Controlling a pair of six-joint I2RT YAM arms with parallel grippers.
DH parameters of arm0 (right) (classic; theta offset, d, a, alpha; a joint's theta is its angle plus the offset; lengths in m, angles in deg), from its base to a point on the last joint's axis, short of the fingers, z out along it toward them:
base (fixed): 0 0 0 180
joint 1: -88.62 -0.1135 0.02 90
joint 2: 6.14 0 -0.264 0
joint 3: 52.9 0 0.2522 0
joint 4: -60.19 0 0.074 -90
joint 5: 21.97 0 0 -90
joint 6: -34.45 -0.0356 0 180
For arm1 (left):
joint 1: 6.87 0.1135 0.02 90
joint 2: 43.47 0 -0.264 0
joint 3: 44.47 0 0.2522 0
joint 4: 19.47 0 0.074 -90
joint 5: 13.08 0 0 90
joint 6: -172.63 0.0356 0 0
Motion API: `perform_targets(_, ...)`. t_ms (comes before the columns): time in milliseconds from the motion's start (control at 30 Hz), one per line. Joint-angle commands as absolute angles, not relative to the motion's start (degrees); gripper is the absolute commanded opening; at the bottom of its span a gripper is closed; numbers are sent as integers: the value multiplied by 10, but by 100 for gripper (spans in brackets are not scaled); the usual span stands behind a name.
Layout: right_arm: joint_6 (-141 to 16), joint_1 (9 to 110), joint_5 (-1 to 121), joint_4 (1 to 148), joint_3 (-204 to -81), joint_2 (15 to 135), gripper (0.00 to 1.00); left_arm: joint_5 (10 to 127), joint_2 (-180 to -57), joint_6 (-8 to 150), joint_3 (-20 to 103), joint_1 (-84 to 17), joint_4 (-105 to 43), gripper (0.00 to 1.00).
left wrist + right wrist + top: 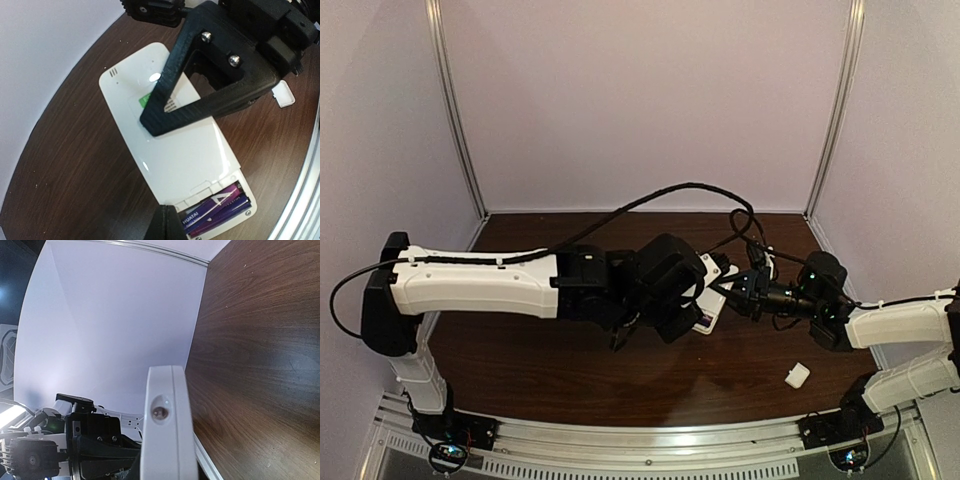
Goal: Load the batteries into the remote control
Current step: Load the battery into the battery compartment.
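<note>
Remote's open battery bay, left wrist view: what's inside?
Two purple batteries lie close together in the remote's open bay, and one reads HUATAI. The left arm's own black finger covers their lower-left ends, so the seating there cannot be seen.

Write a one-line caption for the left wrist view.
Two purple batteries lie in the open compartment of the white remote control.
</note>
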State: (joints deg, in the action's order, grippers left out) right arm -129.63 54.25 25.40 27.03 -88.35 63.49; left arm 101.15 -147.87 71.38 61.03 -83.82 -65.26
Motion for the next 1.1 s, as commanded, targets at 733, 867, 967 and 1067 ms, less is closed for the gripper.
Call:
perform_targets(733, -1314, 544, 240, 191, -866, 626, 0, 1086, -1439, 688, 625, -807, -693, 35)
perform_targets(867, -1284, 545, 230, 216, -881, 611, 0, 986, -1366, 675, 537, -769, -617, 57)
perform_targets(967, -1269, 546, 213, 222, -894, 600, 0, 861, -1308, 658, 466, -728, -557, 66)
perform_targets(1067, -1253, 548, 195, 228, -911, 590, 0, 710, -1252, 654, 398, -693, -483, 70)
